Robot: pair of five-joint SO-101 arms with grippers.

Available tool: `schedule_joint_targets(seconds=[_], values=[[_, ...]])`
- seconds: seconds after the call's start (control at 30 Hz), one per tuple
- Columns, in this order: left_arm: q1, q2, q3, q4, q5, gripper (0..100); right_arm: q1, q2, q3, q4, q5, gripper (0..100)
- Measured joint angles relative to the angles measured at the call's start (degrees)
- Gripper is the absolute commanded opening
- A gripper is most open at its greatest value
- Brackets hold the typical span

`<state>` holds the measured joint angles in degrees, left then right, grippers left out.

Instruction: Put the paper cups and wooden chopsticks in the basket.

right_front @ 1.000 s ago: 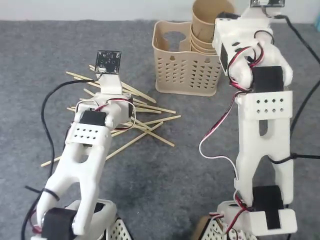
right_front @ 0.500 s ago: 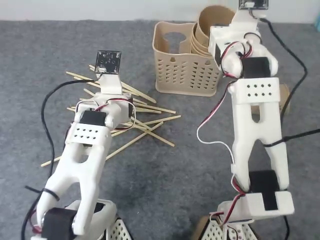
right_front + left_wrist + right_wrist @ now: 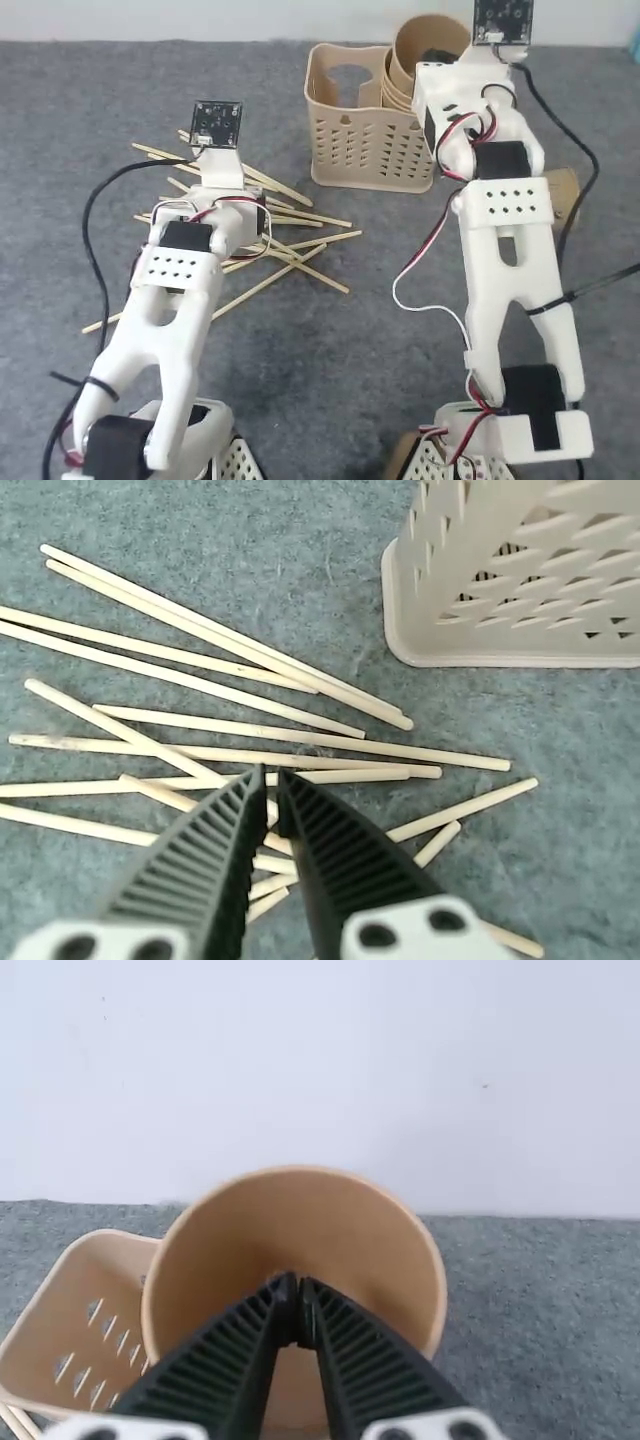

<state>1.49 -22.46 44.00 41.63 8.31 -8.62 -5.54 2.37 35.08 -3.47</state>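
The left gripper (image 3: 271,773) hangs with its fingers nearly together, gripping nothing, over pale thin wooden chopsticks (image 3: 300,737) scattered on grey carpet (image 3: 330,370). To the right, a beige perforated plastic basket (image 3: 370,140) holds stacked brown paper cups (image 3: 395,85). The right gripper (image 3: 296,1282) hangs closed over the middle of the top cup (image 3: 300,1220).

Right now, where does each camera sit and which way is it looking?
High view: fixed above the table, looking down on both arms, the chopsticks and the basket.
Left wrist view: on the left arm, looking down past the left gripper at the chopsticks.
Right wrist view: on the right arm, looking past the right gripper into a cup toward the wall.
All three share the basket.
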Motion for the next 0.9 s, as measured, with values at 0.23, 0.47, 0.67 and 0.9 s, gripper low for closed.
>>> schedule_joint_targets(seconds=[0.23, 0.47, 0.67, 0.9], values=[[0.0, 0.0, 0.0, 0.0, 0.0, 2, -2.64, 1.67, -4.92, -4.48, 2.81, 0.9], [-0.09, 0.0, 0.0, 0.0, 0.0, 2, -3.78, 4.4, -8.26, -9.41, 2.9, 0.9], [0.0, 0.0, 0.0, 0.0, 0.0, 2, -4.31, 6.77, -8.62, -9.93, 2.9, 0.9], [0.09, 0.0, 0.0, 0.0, 0.0, 2, -4.22, 12.13, -8.7, -11.52, 2.9, 0.9]])
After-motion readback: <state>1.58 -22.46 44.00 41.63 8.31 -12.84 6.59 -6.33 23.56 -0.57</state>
